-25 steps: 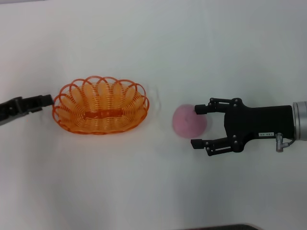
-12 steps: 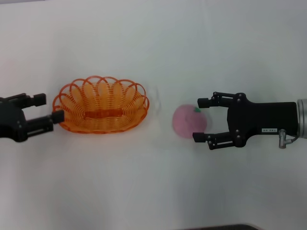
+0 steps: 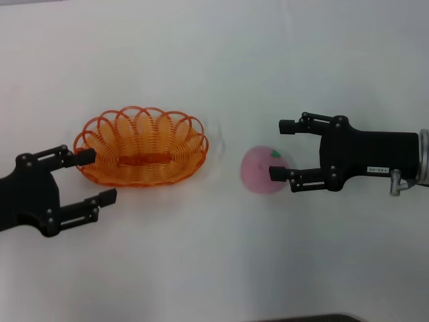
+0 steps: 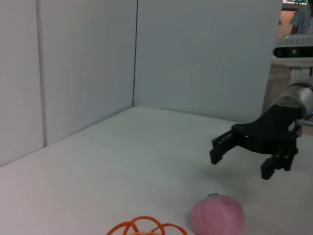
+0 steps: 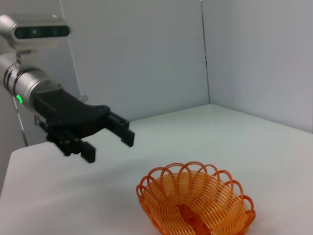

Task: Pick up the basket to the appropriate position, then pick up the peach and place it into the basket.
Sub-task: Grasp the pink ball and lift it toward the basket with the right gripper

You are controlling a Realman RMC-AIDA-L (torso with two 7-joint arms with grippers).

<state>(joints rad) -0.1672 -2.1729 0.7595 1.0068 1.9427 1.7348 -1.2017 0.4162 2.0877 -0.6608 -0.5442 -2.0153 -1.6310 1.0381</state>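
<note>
The basket (image 3: 141, 147), an oval of orange looped wire with a scalloped rim, stands upright on the white worktop (image 3: 214, 60), left of the middle and well in from every edge that shows. A flat orange strip lies along its base, and nothing is in it. From the right wrist camera most of the basket (image 5: 195, 203) shows, with its loops fanning out around the base strip.

The peach (image 3: 265, 170), round and pale pink with a small green mark on top, sits on the worktop to the right of the basket with a clear gap between the two. In the left wrist view the peach (image 4: 217, 215) rests just beyond the few basket loops that show (image 4: 146, 226).

The right tool (image 3: 279, 149) reaches in from the worktop's right side with its fingers spread. Seen from above, the nearer finger's tip overlaps the peach's right side, while the farther finger lies clear beyond it. The left wrist view shows this tool (image 4: 239, 159) raised above the worktop, higher than the peach and not touching it.

The left tool (image 3: 97, 176) comes in from the left edge, fingers also spread and holding nothing. One fingertip overlaps the basket's left rim from above; whether it touches cannot be told. The other lies on the near side, clear of the basket. The right wrist view shows it (image 5: 108, 142) raised above the worktop.
</note>
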